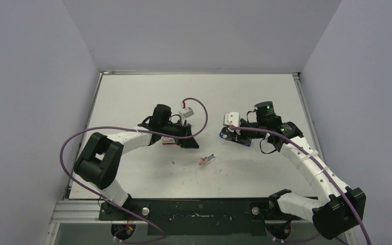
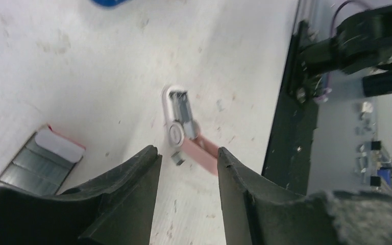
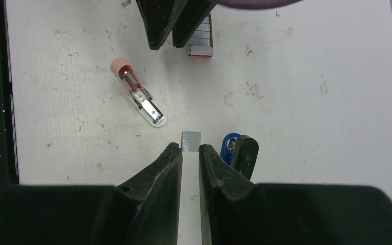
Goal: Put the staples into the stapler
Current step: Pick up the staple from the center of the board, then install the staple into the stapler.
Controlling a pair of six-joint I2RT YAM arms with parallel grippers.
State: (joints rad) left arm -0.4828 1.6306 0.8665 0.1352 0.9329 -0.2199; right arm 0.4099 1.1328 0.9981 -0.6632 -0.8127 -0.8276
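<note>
Right gripper (image 3: 190, 148): it was clamped on a short staple strip (image 3: 191, 141), which stuck out just past the fingertips.
Stapler (image 3: 239, 151): it lay on the table (image 1: 132, 92) just beside the right gripper, with its blue body and black end showing. Whether its staple channel stood open could not be told.
Left gripper (image 2: 188, 152): its fingers were apart with nothing between them, near the staple box (image 2: 41, 163).
Staple box: it sat on the table, open, with more grey strips inside.
Small pink block (image 3: 138, 99): it lay between the two arms, touching neither, and was just ahead of the left gripper's fingers.
Step in hand: this was probably carrying the strip to the stapler's channel.
Doing it well: the strip needed lining up lengthwise with the channel, legs down. It needed lowering slowly, with a grip firm enough that it would not twist. The free left gripper could steady the stapler.
Risk: a skewed strip could jam or snap.
</note>
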